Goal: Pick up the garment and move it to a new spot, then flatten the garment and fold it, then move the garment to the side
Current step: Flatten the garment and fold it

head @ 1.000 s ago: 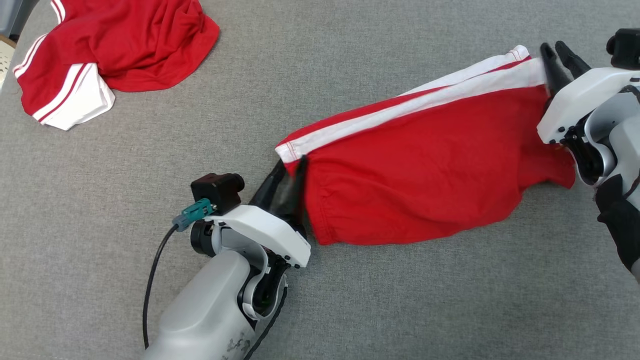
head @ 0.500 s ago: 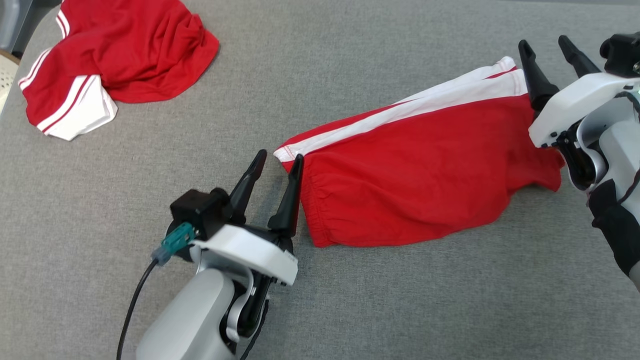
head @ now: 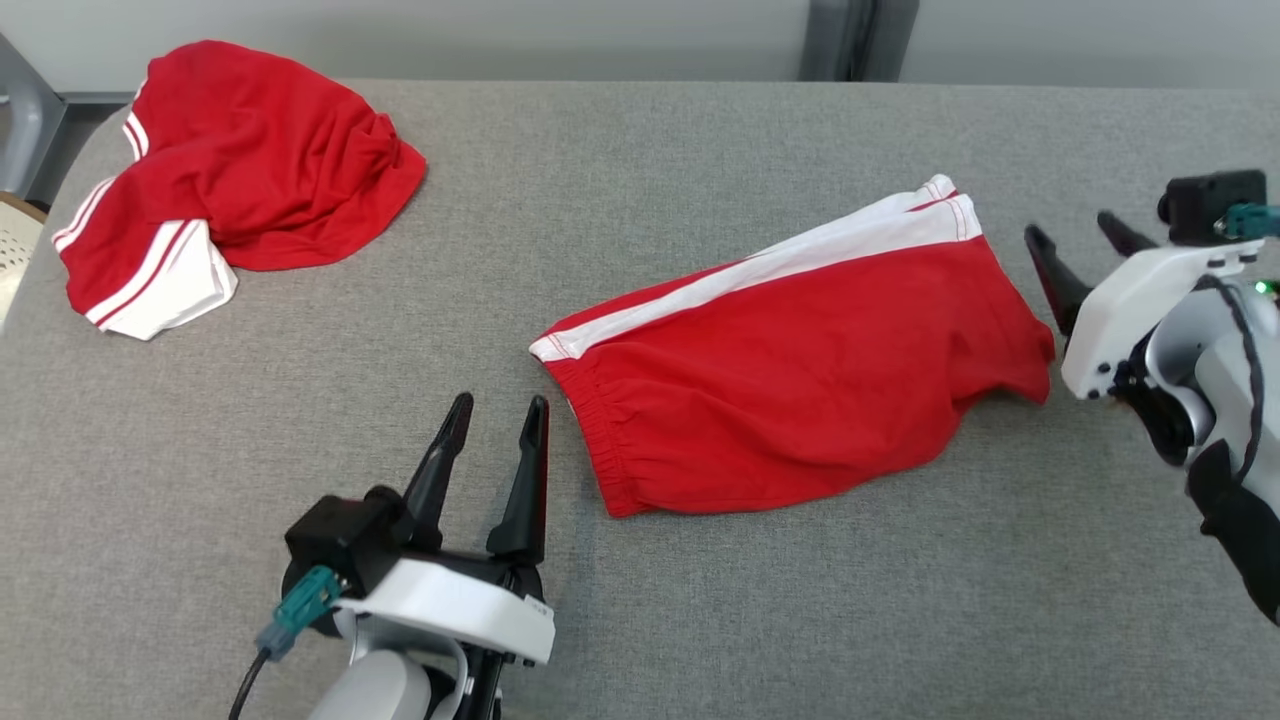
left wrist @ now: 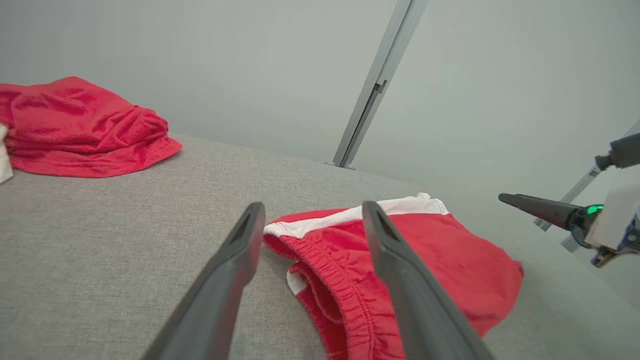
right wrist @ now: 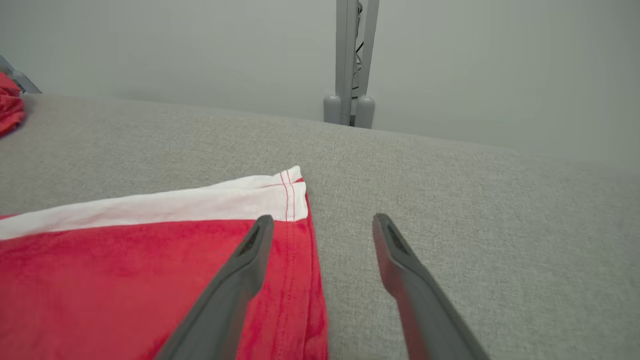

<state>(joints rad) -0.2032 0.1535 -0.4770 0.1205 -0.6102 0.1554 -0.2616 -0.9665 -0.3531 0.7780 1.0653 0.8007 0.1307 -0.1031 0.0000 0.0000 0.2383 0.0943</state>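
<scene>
Grey cloth covers the table (head: 700, 620). Nearest, just beside the garment's (head: 800, 390) waistband end, the left gripper (head: 500, 400) stands spread and empty. The garment, red with a white stripe, lies folded flat. At its hem end the right gripper (head: 1068, 225) gapes, holding nothing. Well beyond its waistband end sits a crumpled red heap (head: 250, 170).

Left gripper (head: 501, 400), lower left: two long tapering dark fingers (head: 527, 470), white wedge shell (head: 450, 610), black camera block (head: 338, 535), teal plug (head: 305, 598), black cable (head: 245, 687); right gripper (head: 1066, 224), right edge: matching white shell with small dark screws, grey casing (head: 1215, 370), green light (head: 1262, 288).
</scene>
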